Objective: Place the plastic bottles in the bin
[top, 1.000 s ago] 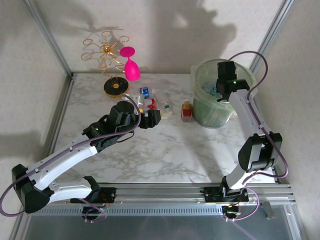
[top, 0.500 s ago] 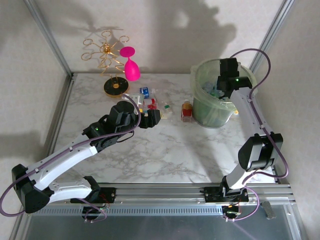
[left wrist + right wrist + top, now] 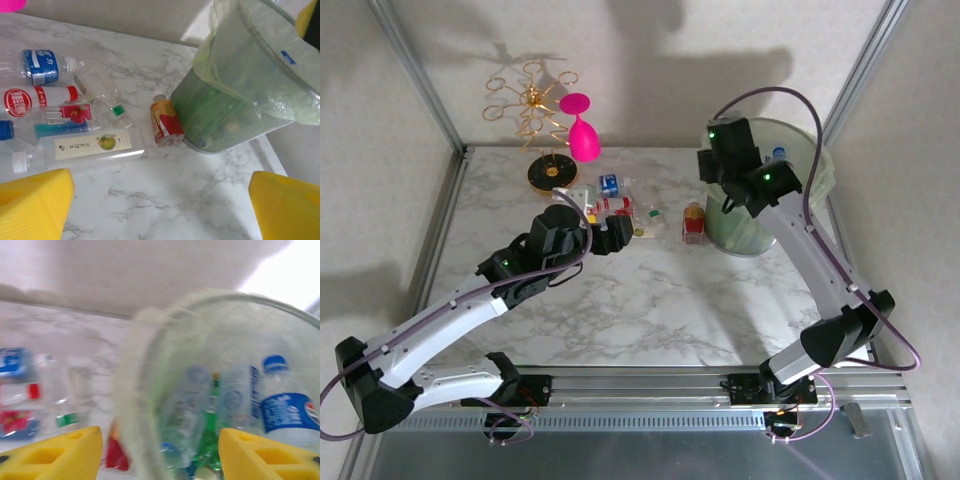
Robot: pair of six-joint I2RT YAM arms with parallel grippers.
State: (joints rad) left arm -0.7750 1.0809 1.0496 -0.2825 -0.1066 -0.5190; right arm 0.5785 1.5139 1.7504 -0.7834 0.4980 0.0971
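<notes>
Since a second ago the left arm has barely shifted, while the right gripper [image 3: 712, 168] has risen out of the bin [image 3: 826, 160] and swung over its left rim.

Overhead, from the left: a gold wire rack [image 3: 532, 108] and a pink wine glass [image 3: 582, 135] stand at the far-left corner of the marble table [image 3: 620, 310]. Beside them, near the far edge, lies a cluster of plastic bottles [image 3: 618, 200]. The left gripper [image 3: 625, 232] hovers just in front of them, jaws spread wide, holding nothing. A small red-labelled bottle [image 3: 693, 222] sits just beside the bin, which stands at the far-right corner. The right gripper's jaws are apart and empty.

Likely risks: the left jaws closing into the crowded cluster could nudge neighbours and send a round bottle rolling. The right arm, crossing low, could snag the bin's clear liner [image 3: 302, 107] or knock the small bottle.

The left wrist view separates the cluster: a blue-labelled bottle [image 3: 42, 65], a red-and-white bottle [image 3: 35, 97], a clear white-labelled bottle [image 3: 87, 147]. The right wrist view looks into the bin, where a blue-capped bottle [image 3: 287, 407] and blurred others already lie; overhead, the arm covers much of that.
</notes>
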